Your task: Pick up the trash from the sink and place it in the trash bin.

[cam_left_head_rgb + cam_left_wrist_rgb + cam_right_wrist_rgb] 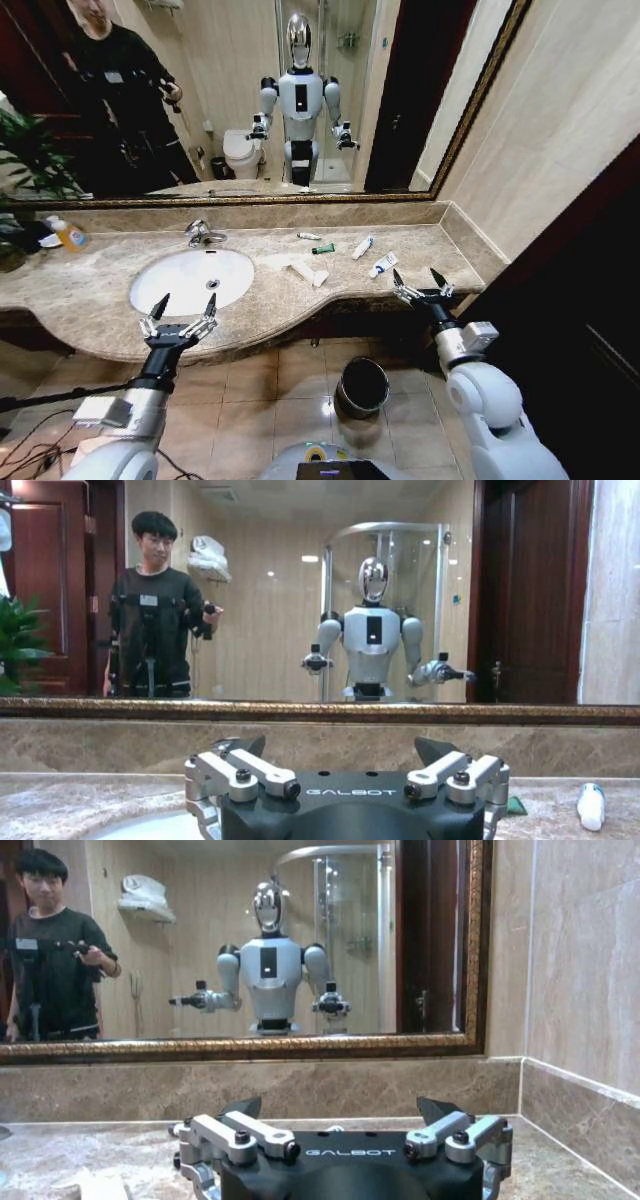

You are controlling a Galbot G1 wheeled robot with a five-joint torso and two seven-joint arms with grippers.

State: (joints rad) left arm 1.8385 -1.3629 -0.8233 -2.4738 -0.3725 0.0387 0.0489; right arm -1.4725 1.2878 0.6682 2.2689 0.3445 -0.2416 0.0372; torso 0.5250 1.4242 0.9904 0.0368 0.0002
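The white oval sink (165, 290) is set in a beige marble counter. The trash lies on the counter to its right: crumpled white paper (300, 268), a thin white stick (308, 236), a green mini tube (323, 248) and two white tubes with blue ends (362, 247) (382, 264). The dark round trash bin (362, 386) stands on the floor below the counter's front. My left gripper (181, 310) (340, 750) hangs open over the counter's front edge by the basin. My right gripper (421, 283) (340, 1108) is open at the counter's right front, near the tubes. Both hold nothing.
A chrome faucet (203, 235) stands behind the basin. A clear bottle of orange liquid (68, 234) and a plant (20, 150) are at the far left. A large mirror (330, 100) backs the counter, and a wall (560, 150) closes the right side.
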